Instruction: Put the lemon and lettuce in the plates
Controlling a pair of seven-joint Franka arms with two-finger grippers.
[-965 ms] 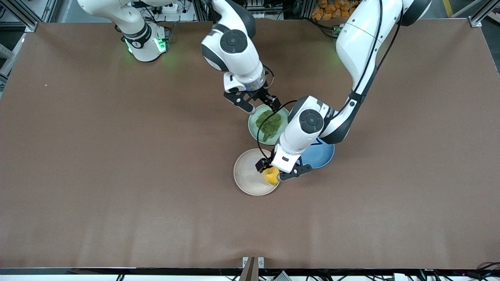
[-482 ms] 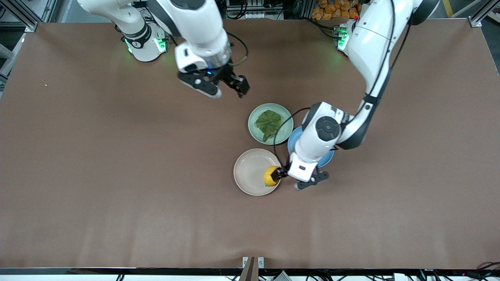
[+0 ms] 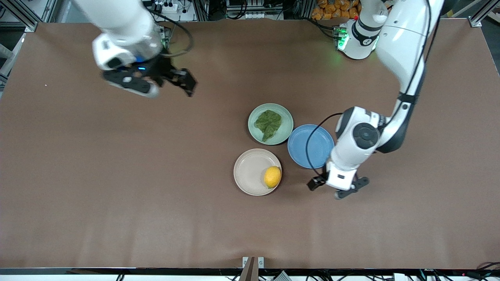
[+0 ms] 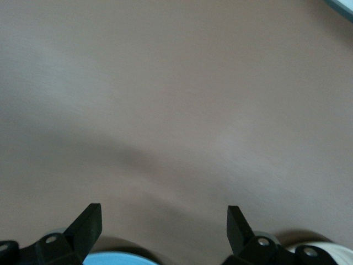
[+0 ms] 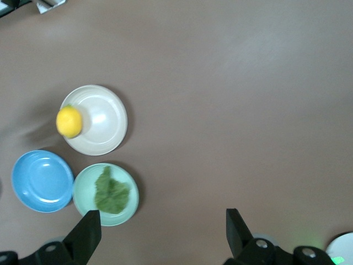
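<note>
Front view: the lemon (image 3: 272,176) lies in the beige plate (image 3: 250,171), against the rim toward the left arm's end of the worktop (image 3: 117,187). The lettuce (image 3: 268,124) lies flat in the mint plate (image 3: 284,117), which sits farther from the camera. A blue plate (image 3: 310,146) beside them holds nothing.

The lemon looks firm, oval and lightly pebbled, with a nubbed tip. It would likely roll on the smooth plastic, so a pinch across its short middle seems safest. The lettuce is one thin, crinkled dark leaf, limp and very light. It would probably drape and tear easily, so taking a raised fold near its broad part should serve better than its edge. All three plates are round, shallow and smooth, likely light enough to slide if nudged.

The left hand (image 3: 335,187) hangs over bare worktop beside the blue plate, its fingers spread and holding nothing. The right hand (image 3: 172,80) is over the worktop near its own base, also spread and empty, though it is somewhat blurred here. Both items appear placed.
</note>
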